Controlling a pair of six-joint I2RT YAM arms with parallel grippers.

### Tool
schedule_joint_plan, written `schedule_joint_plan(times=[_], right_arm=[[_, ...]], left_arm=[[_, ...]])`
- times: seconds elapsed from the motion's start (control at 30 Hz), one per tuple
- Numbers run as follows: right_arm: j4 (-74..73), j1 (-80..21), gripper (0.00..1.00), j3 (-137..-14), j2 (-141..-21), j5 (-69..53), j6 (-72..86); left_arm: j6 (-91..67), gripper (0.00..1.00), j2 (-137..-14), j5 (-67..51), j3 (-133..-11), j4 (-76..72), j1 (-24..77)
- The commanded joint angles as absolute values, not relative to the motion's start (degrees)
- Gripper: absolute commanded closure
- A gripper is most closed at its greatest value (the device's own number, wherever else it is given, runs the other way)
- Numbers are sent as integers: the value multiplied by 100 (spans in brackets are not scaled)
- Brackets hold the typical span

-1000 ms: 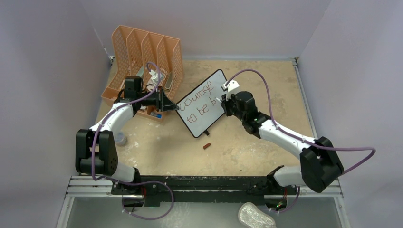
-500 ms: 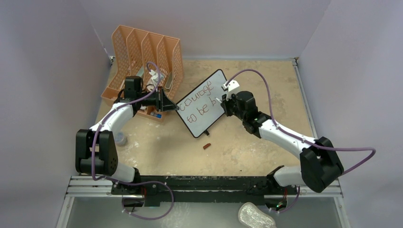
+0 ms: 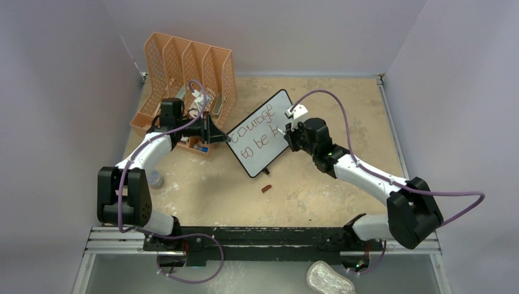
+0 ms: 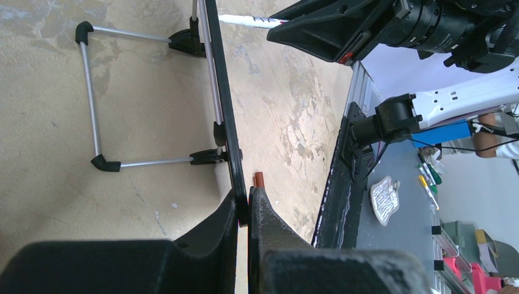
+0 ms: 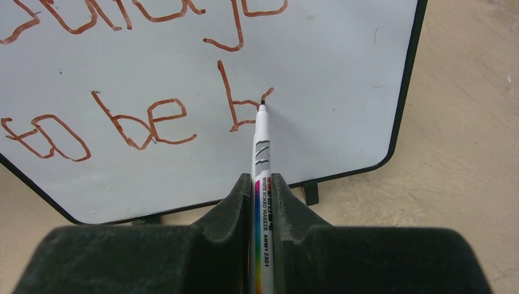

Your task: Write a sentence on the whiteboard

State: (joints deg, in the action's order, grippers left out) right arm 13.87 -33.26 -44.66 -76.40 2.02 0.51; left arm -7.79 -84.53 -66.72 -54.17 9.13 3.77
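From above, one whiteboard (image 3: 273,109) stands tilted around the middle of the worktop (image 3: 343,110), closer to its far edge. It carries the sentence (image 3: 257,132) in two red-brown lines, reading "courage" over "to be" and a part-made letter. Of the two arms, the left gripper (image 3: 224,139) is pinched on the board's left edge. The right gripper (image 3: 286,131) meets its right side. One orange file organizer (image 3: 183,64) with four slots sits at the far left corner. One small red cap (image 3: 266,188) lies nearer the near edge.

In the left wrist view, both fingers (image 4: 269,214) are clamped on the board's thin black frame, seen edge-on. One wire stand (image 4: 92,104) props it from behind.

In the right wrist view, the jaws are closed on one marker (image 5: 262,153), its tip touching the board at the unfinished letter. Two black feet (image 5: 311,193) show under the frame.
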Motion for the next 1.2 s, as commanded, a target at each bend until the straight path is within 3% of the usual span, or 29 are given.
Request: schedule_joint_plan(times=[0.0,1.17], right_arm=[[1338,-3313,100,-4448,-7478,220,148],[1514,-3261,100,-4545,-7634,740,246]], left_arm=[[-484,100,-8595,-6442,-5465,1046,396],[-475,100,-8596,-6481,-5455,1038,396]])
